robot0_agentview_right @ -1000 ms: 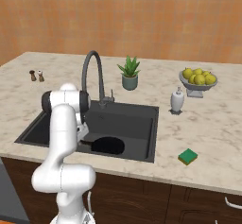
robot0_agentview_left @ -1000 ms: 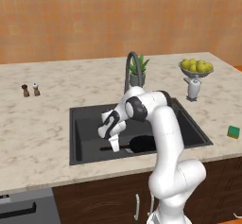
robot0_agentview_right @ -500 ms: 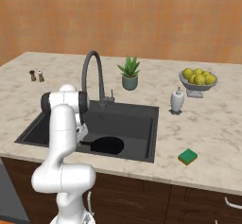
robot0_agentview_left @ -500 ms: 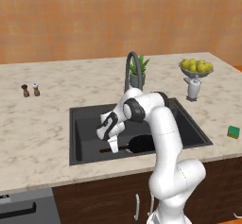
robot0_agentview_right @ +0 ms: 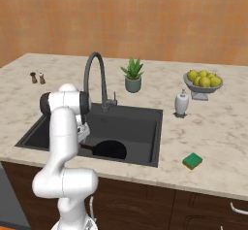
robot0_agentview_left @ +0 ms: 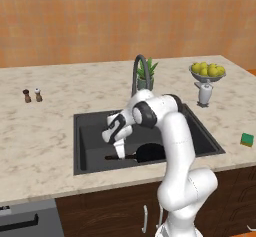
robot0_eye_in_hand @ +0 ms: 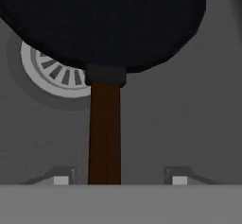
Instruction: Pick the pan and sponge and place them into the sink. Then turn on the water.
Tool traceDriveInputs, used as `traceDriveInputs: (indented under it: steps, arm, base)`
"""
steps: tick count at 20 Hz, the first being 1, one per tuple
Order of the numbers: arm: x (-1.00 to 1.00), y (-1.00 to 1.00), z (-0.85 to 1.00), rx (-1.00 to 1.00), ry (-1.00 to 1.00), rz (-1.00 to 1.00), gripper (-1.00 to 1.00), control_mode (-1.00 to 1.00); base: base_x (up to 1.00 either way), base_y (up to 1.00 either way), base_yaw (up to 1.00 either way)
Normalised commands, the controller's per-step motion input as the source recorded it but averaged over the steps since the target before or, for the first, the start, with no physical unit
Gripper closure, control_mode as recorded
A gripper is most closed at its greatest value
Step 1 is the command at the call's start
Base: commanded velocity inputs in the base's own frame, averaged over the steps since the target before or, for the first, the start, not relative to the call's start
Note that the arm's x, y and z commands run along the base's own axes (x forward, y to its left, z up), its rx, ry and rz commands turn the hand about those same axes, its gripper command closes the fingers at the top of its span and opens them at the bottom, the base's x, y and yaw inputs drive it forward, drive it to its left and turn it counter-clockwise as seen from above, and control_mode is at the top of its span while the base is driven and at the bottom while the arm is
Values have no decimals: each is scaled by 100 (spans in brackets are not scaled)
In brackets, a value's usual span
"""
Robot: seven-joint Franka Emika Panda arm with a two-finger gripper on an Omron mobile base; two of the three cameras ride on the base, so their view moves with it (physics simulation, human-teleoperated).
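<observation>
A round, shallow matte-black frying pan (robot0_eye_in_hand: 101, 22) with a long, thin dark-brown handle lies inside the large rectangular dark-grey sink basin (robot0_agentview_left: 90, 141), its body partly covering the round ribbed silver drain (robot0_eye_in_hand: 54, 74). In the hand view the handle runs from the pan at 12 o'clock down to 6 o'clock, passing between the 2 small grey fingertips (robot0_eye_in_hand: 60, 179) of the white arm's gripper (robot0_eye_in_hand: 116, 180), which stand apart on either side of the wood with a gap visible on each flank, so the jaws are spread and not pressing the handle. From the left base camera the gripper (robot0_agentview_left: 119, 150) hangs low over the basin above the handle's end. A tall arched dark-grey faucet (robot0_agentview_right: 94, 76) rises at the sink's back edge. On the speckled beige stone counter (robot0_agentview_right: 218, 141), the small rectangular green sponge with a yellow side (robot0_agentview_right: 193, 161) rests at about 4 o'clock from the sink, well apart from it. A grey pedestal bowl (robot0_agentview_right: 202, 89) holds a heap of yellow lemons (robot0_agentview_right: 203, 77).
</observation>
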Motion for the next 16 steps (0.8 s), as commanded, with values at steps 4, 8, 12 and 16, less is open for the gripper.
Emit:
traceDriveInputs:
  steps: [4,8,12,16]
  arm:
    - [-24,0,75,0,-4,-10,-100,-100]
    - [-50,5,91,0,-20,-10,-100,-100]
    - [-56,1,94,0,-22,-12,-100,-100]
    - [-76,2,82,0,-29,-15,-100,-100]
  base:
    - [0,0,0]
    - [0,0,0]
    - [0,0,0]
    - [0,0,0]
